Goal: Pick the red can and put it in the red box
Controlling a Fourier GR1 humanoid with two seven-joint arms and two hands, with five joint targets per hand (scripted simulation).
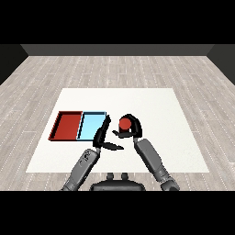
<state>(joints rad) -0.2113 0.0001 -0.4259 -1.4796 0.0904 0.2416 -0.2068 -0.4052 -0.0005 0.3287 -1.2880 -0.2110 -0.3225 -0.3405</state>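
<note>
Right hand (131,130) is wrapped around the red can (124,123), just right of the light blue tray (87,134). Left hand (103,136) is relaxed, fingers straight, touching that tray's right edge. Red tray (58,120) sits far left.

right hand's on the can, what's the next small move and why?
Probably lift the red can a little and start carrying it left. The right hand is curled round it, to the right of the light blue tray; the red tray lies beyond that, and the open left hand sits partly in the way.
</note>
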